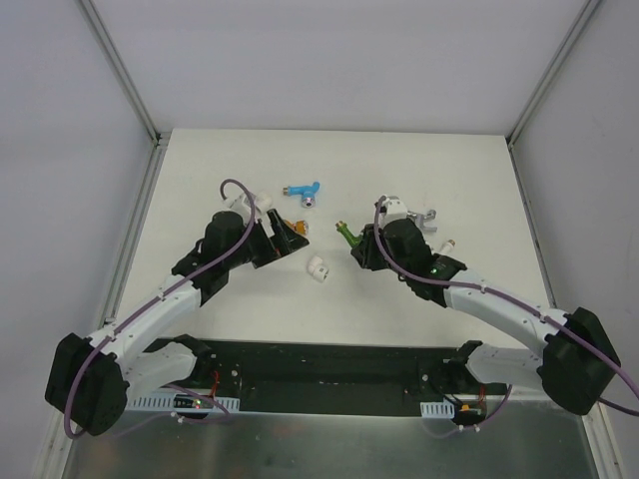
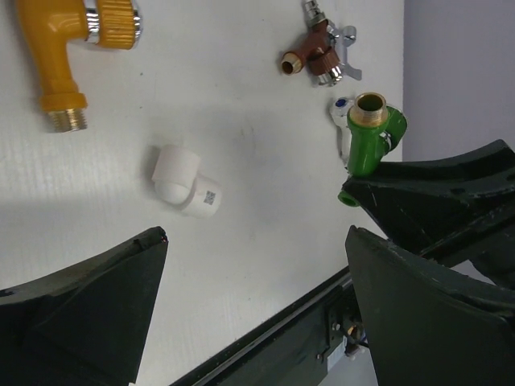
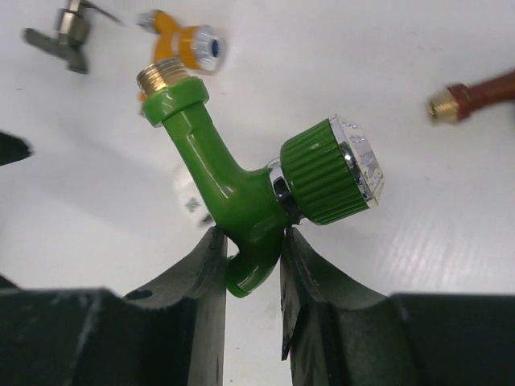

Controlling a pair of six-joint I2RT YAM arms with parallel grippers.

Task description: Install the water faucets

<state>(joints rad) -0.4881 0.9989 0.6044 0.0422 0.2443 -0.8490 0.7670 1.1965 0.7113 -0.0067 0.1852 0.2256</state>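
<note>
Currently: right gripper (image 3: 248,241) closed on green faucet (image 3: 241,193), pinched at its spout, brass thread free. Left gripper (image 2: 256,235) spread wide, empty, over nearby white fitting (image 2: 181,181). I would grasp that squarely, socket facing the thread.

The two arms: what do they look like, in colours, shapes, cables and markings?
Both match. The left arm and right arm have white link shells and bulky black joint housings. A purple cable runs along each. A small green light glows near the right wrist. The left end effector and right end effector have black wedge-shaped fingers. No lettering is legible.
</note>
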